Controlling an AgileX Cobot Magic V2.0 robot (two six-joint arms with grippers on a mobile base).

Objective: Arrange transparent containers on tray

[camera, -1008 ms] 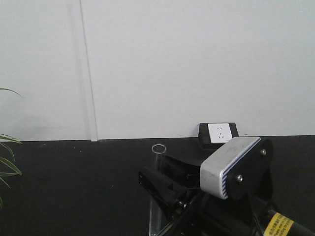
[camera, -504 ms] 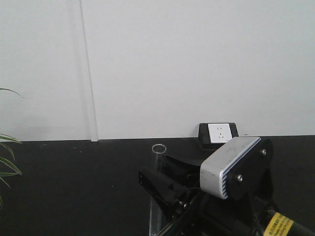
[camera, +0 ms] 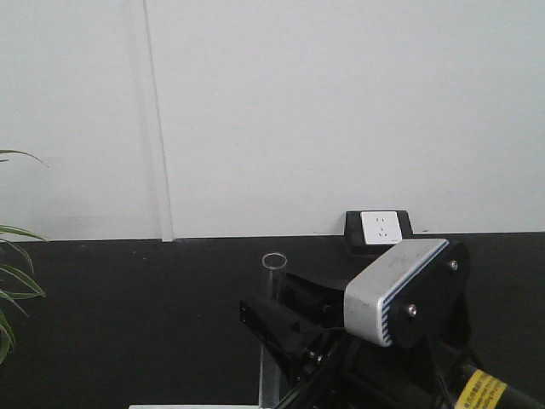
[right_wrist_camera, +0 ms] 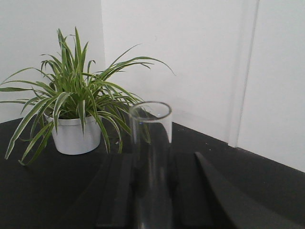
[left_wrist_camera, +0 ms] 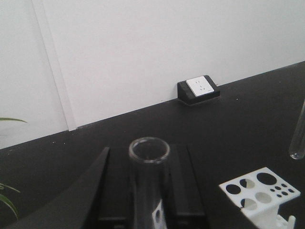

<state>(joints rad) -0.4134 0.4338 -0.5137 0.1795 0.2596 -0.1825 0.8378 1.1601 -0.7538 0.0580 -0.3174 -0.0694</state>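
Left gripper: the left gripper [left_wrist_camera: 148,162] has its black fingers pressed against a glass tube, the left tube [left_wrist_camera: 149,191], which stands upright between them with its round rim on top.

Right gripper: the right gripper [right_wrist_camera: 150,167] pinches the right tube [right_wrist_camera: 151,143] the same way, upright and held well above the black table [right_wrist_camera: 28,191].

Front view: an arm reaches in from the lower right and carries a tube upright in its fingers. I take it for my right arm, since that wrist looks toward the potted plant [right_wrist_camera: 71,109].

What has just changed: over the last second the wall seam has drifted slightly right in the front view, the plant leaves at the left edge have shifted, and a pale strip [camera: 192,406] has come in at the bottom edge. The tube's rim and the gripper sit almost where they were.

Meaning for the task: I judge that the view itself shifted while both holds stayed firm. Nothing has been set down, so both tubes are still to be placed.

Tray: it is the white rack near the left gripper, and I cannot tell whether the pale strip belongs to it.

Other items: a tube, most likely the right tube [left_wrist_camera: 299,129], hangs at the right edge with its top cut off. A wall socket [left_wrist_camera: 200,86] sits by the wall.
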